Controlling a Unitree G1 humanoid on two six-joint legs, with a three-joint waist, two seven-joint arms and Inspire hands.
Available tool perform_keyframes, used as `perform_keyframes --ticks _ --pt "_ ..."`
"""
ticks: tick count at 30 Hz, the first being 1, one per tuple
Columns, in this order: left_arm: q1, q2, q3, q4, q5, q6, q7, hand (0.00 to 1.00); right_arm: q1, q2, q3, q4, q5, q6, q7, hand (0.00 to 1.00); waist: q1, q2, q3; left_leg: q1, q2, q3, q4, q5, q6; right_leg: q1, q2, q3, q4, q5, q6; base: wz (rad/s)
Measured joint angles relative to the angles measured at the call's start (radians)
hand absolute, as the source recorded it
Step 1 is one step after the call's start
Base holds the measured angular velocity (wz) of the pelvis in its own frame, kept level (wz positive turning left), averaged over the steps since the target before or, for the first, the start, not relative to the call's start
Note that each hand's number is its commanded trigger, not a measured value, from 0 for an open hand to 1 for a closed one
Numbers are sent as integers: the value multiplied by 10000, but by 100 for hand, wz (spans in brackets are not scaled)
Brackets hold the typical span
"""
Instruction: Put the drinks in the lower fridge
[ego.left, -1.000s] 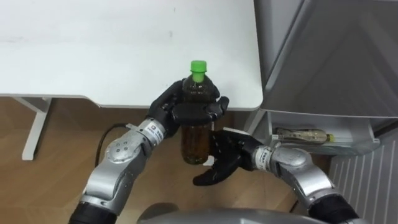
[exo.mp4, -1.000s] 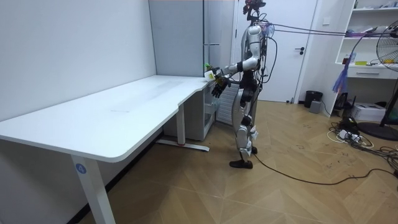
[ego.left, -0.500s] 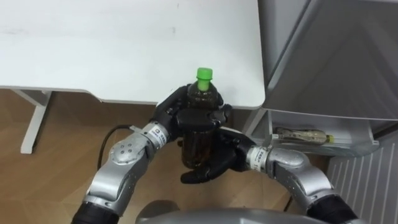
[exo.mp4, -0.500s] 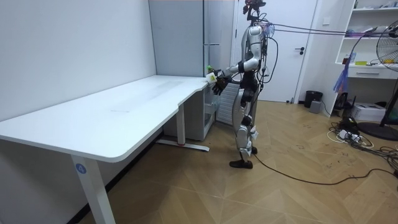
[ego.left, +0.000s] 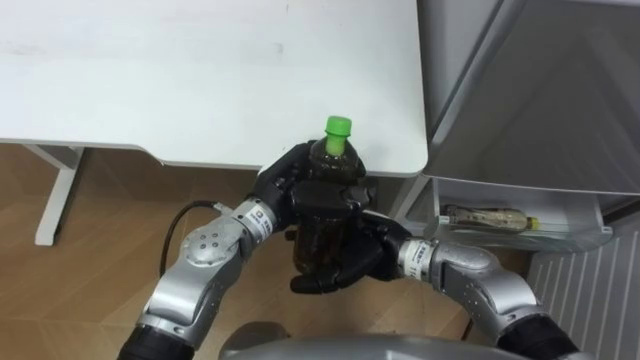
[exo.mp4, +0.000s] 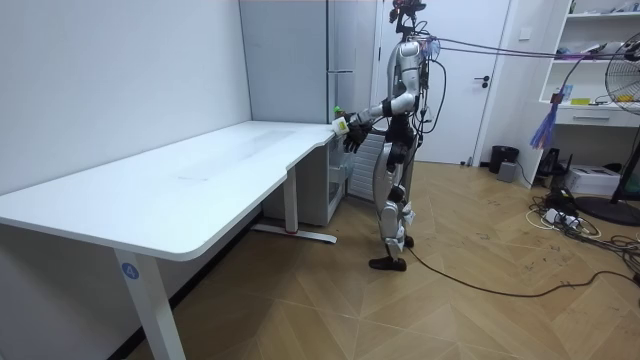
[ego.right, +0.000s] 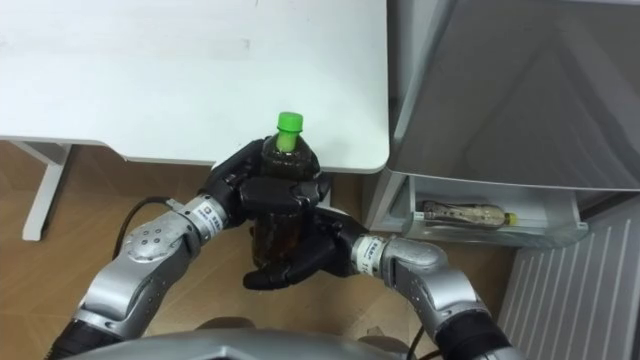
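Observation:
A dark tea bottle (ego.left: 335, 160) with a green cap stands upright in the air just off the white table's (ego.left: 200, 80) front right corner. My left hand (ego.left: 300, 188) is shut round its upper body. From below right, my right hand (ego.left: 352, 262) has its fingers open round the bottle's lower half. To the right, the lower fridge stands open, and a second bottle (ego.left: 487, 216) lies on its side in the fridge's white shelf (ego.left: 590, 228). In the room view I stand between the table's end and the grey fridge (exo.mp4: 345, 60), holding the bottle (exo.mp4: 338, 112) in front of me.
The grey fridge front (ego.left: 540, 90) fills the upper right beside the table corner. Wooden floor (ego.left: 90, 250) lies below the table edge, with a white table leg (ego.left: 55, 200) at left. In the room view a fan (exo.mp4: 625, 110) and cables (exo.mp4: 560, 215) are at the room view's right.
My right hand has risen from under the bottle and brought its open fingers round the lower half. The bottle has shifted slightly towards the fridge.

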Motion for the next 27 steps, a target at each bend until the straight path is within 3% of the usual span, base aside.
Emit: perform_keyframes --ticks 12,24,25,27 --pt "14 -13 -257 -1 -76 -1 -58 100 173 -22 31 2 15 6 -135 100 23 38 -37 39 0 1 4 1 0 27 0 -2 9 0 0 0" --pt "17 -108 -345 18 -121 -2 -54 99 266 -7 58 5 246 5 -269 100 26 -25 -7 76 1 2 -8 0 0 33 -1 12 11 0 0 0" --pt "17 -108 -344 18 -121 -1 -54 71 269 -7 62 7 260 5 -275 100 26 -32 -6 75 1 2 -9 0 0 32 0 12 11 0 0 0" --pt "16 -113 -343 17 -131 -2 -54 64 281 -13 68 8 322 5 -285 100 30 -41 -5 63 1 3 -10 0 0 28 0 10 19 0 0 0"
